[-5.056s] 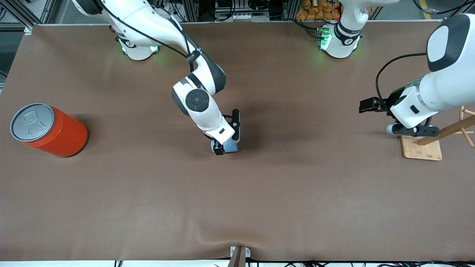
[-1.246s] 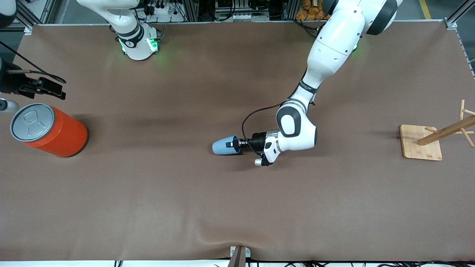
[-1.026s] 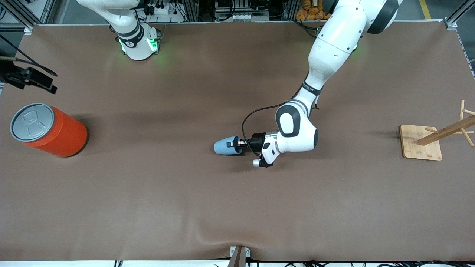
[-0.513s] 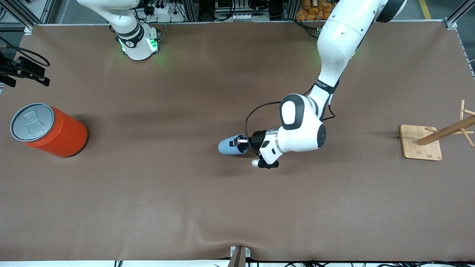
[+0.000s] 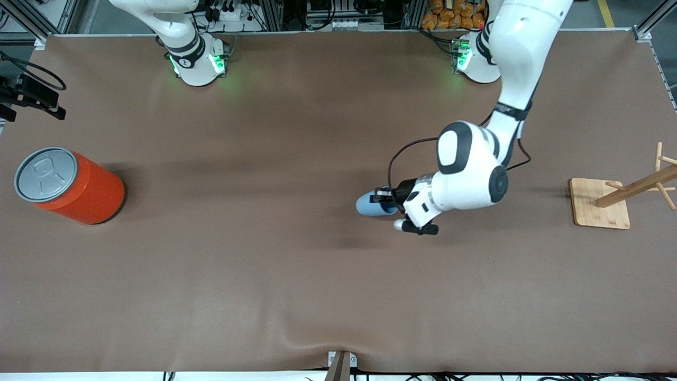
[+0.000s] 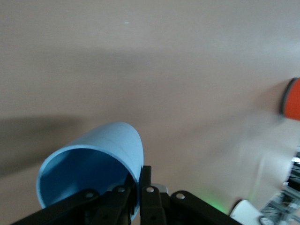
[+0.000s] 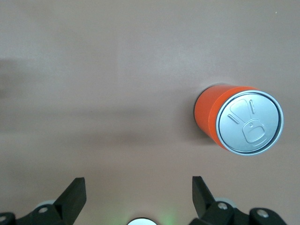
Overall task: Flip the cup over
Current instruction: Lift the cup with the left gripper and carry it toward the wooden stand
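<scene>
The brown table point(image 5: 264, 275) is bare near the camera. The left gripper point(image 5: 389, 197) pinches the rim of the blue cup point(image 5: 370, 205), held sideways in the air over the middle of the table. At nine o'clock stands an orange can point(image 5: 79, 188); at three o'clock, a wooden rack point(image 5: 619, 198). The right gripper point(image 7: 138, 197) waits wide open, holding nothing, up above the can. The left wrist view shows inside the cup.

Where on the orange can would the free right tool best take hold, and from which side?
Probably around the orange can's round wall, coming down from above with one finger on each flank. It stands upright at the right arm's end of the table, its flat grey lid offering no edge to pinch. The right tool hangs open nearby; whether it spans the can is unclear.
</scene>
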Tool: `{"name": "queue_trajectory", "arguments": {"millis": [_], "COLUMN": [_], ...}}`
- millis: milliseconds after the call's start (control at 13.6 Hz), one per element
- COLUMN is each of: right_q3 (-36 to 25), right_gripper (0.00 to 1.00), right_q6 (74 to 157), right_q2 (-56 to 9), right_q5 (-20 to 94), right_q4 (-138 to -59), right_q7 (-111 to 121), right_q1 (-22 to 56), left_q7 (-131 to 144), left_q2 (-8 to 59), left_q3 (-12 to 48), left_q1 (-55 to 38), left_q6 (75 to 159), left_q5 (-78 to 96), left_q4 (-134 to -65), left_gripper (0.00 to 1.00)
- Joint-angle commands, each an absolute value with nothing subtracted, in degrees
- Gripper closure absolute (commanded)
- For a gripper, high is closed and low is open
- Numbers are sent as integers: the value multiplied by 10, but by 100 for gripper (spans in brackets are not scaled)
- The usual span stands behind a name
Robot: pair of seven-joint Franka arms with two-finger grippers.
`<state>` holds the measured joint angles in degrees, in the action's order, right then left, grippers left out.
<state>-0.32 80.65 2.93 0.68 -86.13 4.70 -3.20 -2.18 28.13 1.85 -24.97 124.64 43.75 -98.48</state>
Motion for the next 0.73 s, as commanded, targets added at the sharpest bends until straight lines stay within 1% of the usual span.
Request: {"name": "queue_trajectory", "arguments": {"millis": [0, 220, 293, 366, 440, 659], "right_q3": [-1, -3, -4, -4, -5, -5], "right_gripper": [0, 0, 0, 0, 0, 0], "right_q6": [803, 795, 792, 793, 795, 795], "right_q2": [31, 33, 33, 33, 33, 33], "right_q5": [11, 22, 23, 25, 26, 32], "right_q4": [-856, -858, -859, -859, -859, -859], "right_q7": [52, 53, 54, 54, 54, 54], "right_q1": [-33, -37, -39, -39, -39, -39], "left_q7": [15, 89, 131, 164, 171, 160], "left_q2": [192, 146, 135, 133, 129, 113], "left_q3": [18, 18, 19, 19, 19, 20], "left_q1": [-229, -226, -227, -225, -219, -187], "left_q6": [1245, 1245, 1236, 1210, 1192, 1183], "left_q5": [327, 163, 100, 58, 35, -12], "left_q4": [-1076, -1123, -1130, -1129, -1129, -1142], "left_gripper": [100, 100, 100, 100, 100, 100]}}
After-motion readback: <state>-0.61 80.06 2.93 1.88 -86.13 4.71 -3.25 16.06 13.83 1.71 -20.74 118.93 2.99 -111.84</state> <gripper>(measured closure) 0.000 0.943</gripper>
